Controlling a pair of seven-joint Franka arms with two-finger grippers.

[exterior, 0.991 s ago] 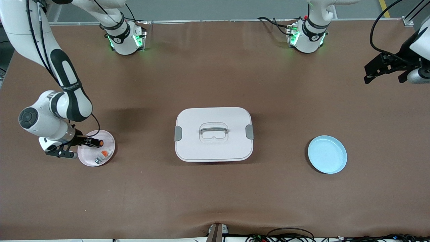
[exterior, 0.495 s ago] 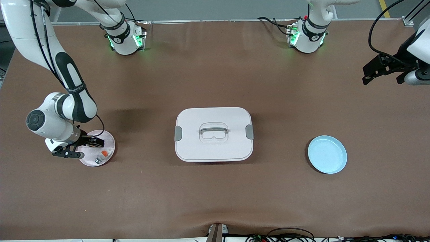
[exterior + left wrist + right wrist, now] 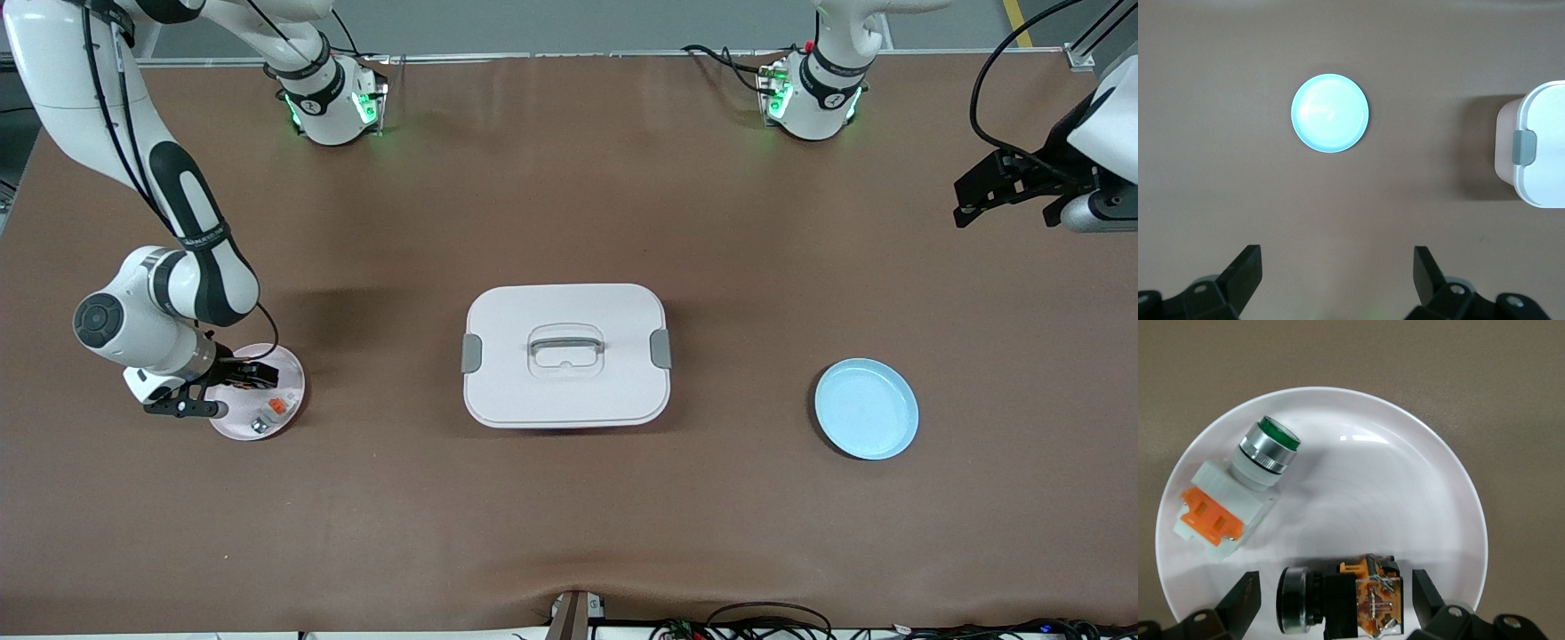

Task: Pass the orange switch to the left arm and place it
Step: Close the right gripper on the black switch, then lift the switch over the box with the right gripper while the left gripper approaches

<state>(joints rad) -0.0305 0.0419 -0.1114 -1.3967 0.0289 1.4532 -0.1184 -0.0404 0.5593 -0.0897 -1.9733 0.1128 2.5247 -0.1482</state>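
The orange switch (image 3: 1345, 600), black with an orange end, lies on its side on the white plate (image 3: 1405, 487) at the right arm's end of the table. My right gripper (image 3: 1331, 597) is open and low over that plate (image 3: 292, 391). One finger stands on each side of the switch with a small gap at both sides. In the front view the right gripper (image 3: 253, 377) covers the switch. The box (image 3: 566, 356) stands mid-table, and its corner shows in the left wrist view (image 3: 1538, 153). My left gripper (image 3: 1005, 209) waits open and empty, high over the left arm's end of the table (image 3: 1337, 267).
A white-and-silver piece with an orange tab and a green cap (image 3: 1238, 493) lies on the same plate (image 3: 271, 409), nearer the front camera than the switch. A light blue plate (image 3: 866, 408) lies between the box and the left arm's end and shows in the left wrist view (image 3: 1330, 113).
My right gripper has moved a little toward the box and down, and it now straddles the switch and covers its orange end. My left gripper has drifted slightly.
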